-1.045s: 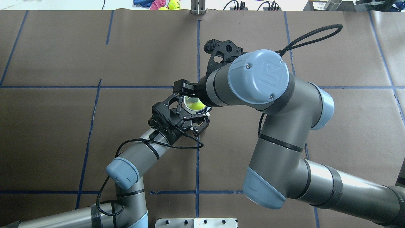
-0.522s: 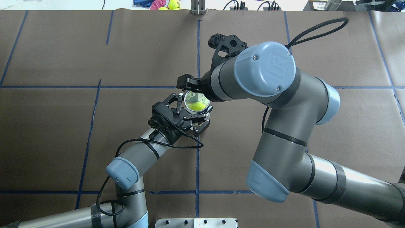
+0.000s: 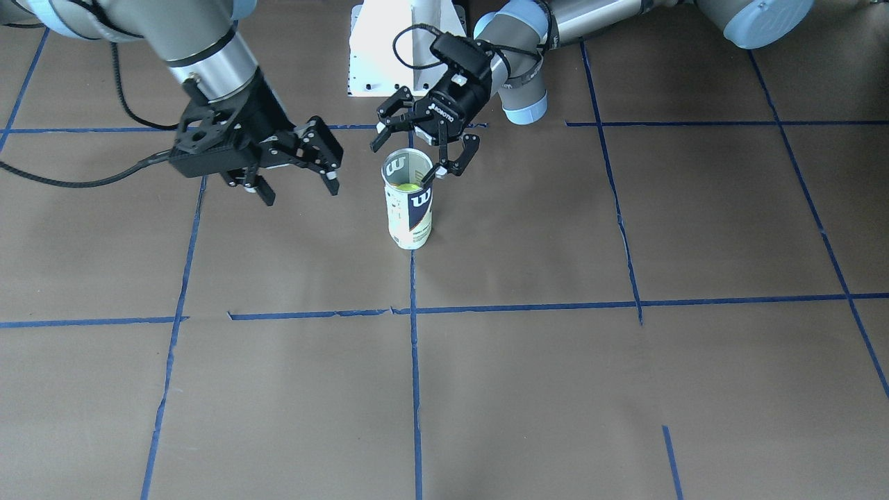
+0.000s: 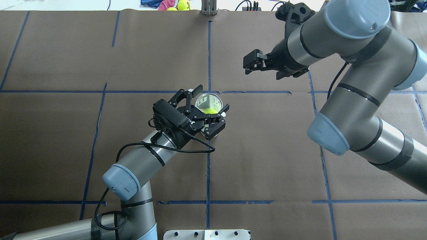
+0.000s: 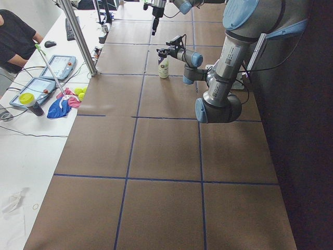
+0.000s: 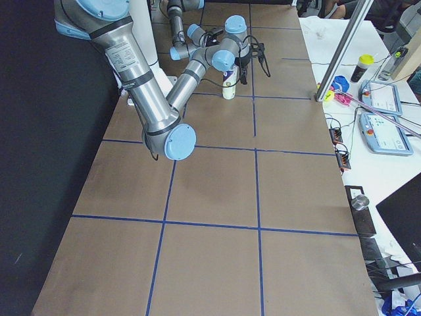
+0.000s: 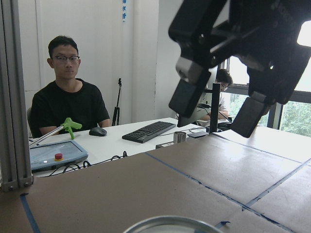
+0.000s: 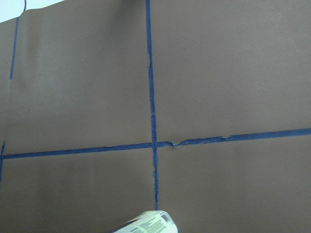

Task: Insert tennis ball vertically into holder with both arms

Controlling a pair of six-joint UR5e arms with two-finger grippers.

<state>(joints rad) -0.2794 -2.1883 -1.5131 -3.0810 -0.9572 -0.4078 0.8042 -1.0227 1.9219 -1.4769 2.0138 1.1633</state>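
Dead centre, fuzzy yellow-green tennis ball (image 4: 209, 110) sits inside upright clear plastic can (image 3: 410, 212); left claw (image 4: 213, 97) gapes round its rim, right claw (image 4: 247, 66) open, empty.

In the left wrist view, the bottom edge cut off the holder (image 7: 170, 224) except an arc of its rim, and the top edge cropped the blurred right gripper (image 7: 216, 114). The right wrist view showed only a sliver of the holder. Its printed wall hid the lower part of the tennis ball (image 3: 409, 186). Both side views rendered the jaws too small to judge.
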